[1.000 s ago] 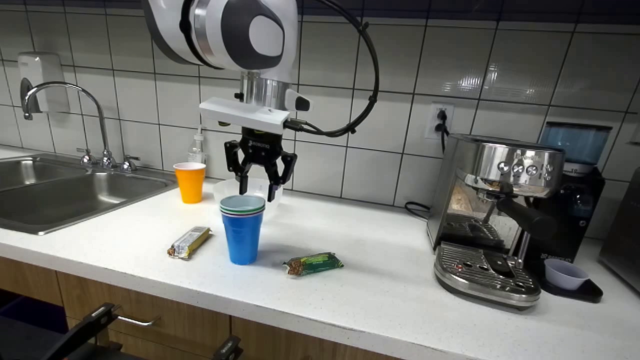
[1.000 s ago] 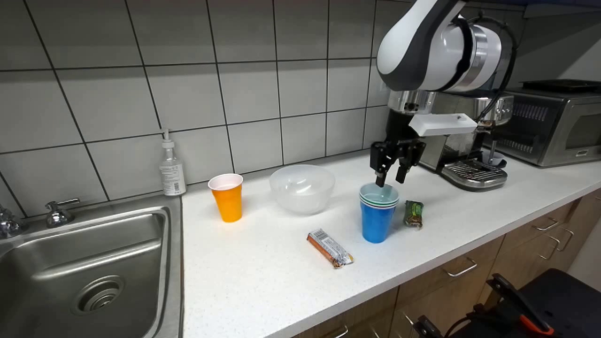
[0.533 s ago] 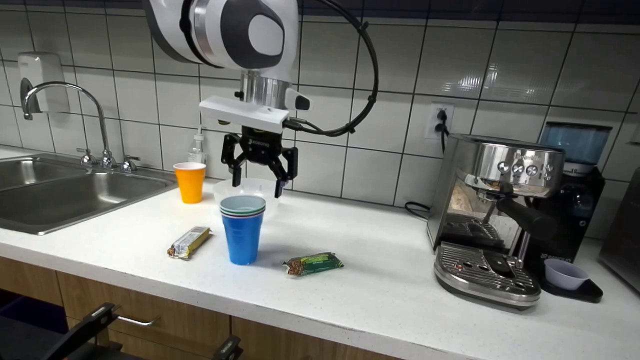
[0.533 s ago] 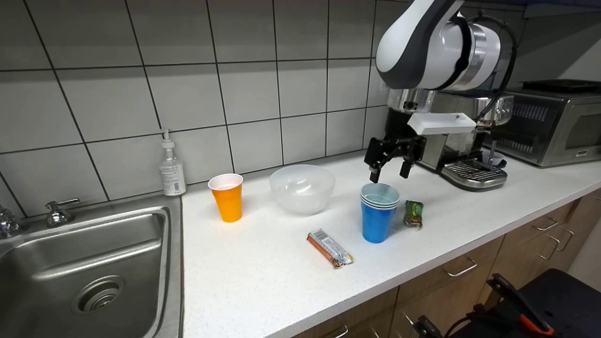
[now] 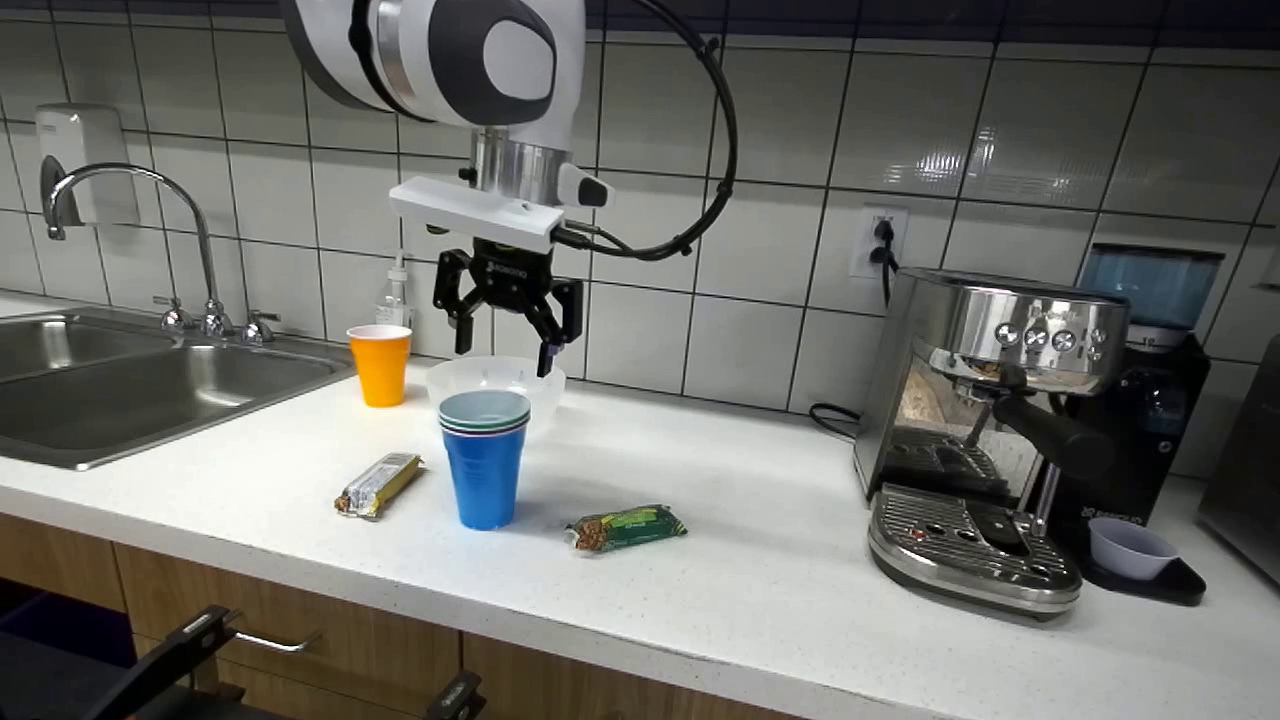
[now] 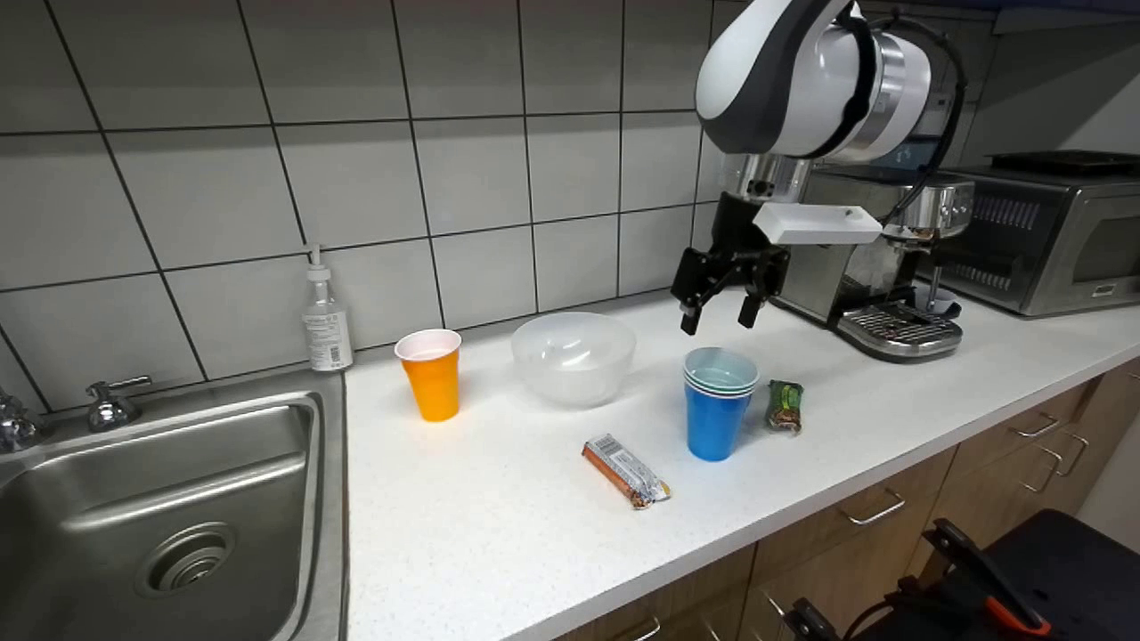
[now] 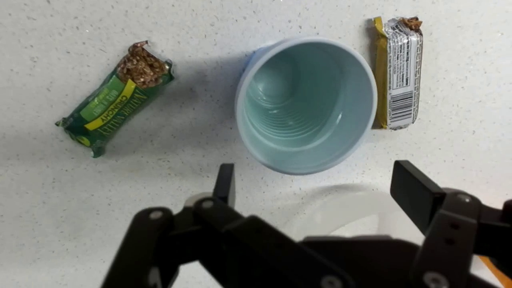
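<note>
My wide-spread, empty black claw could topple the tapered blue plastic cup stack, wrist-view twelve o'clock, if I descend off-centre.

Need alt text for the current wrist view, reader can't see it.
Downward view: an open, empty claw spans the bottom, a pale teal cup above it in the picture. A green snack-bar packet lies left of the cup, a silver-and-yellow packet right of it; a translucent bowl shows partly behind the claw.
</note>
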### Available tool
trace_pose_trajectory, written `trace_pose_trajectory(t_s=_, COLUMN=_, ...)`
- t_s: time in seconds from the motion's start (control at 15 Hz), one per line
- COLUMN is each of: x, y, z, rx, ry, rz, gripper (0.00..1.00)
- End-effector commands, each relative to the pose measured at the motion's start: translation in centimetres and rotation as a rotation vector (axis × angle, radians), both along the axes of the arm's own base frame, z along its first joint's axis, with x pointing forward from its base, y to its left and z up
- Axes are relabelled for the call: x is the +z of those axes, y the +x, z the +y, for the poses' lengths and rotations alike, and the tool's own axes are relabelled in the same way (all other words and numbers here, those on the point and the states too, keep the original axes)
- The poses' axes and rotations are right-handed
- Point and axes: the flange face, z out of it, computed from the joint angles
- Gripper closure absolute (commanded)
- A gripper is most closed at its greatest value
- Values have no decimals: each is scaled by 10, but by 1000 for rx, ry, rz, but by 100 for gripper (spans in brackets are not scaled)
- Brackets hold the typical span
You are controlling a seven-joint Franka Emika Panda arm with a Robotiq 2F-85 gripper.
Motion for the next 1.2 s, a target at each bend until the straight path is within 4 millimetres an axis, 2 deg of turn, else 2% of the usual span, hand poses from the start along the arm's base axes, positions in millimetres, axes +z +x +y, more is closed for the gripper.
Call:
trace_pose_trajectory(t_s=0.0, x=14, y=11, z=13, rx=27, ry=18, rz=-30, gripper=0)
trace_pose_trajectory(t_s=0.53, x=23, y=29, z=49, rx=80, ry=46, rz=-74, gripper=0)
trace_pose_trajectory(t_s=1.13, x=12, y=54, z=93, rx=139, ry=39, rz=-137, gripper=0)
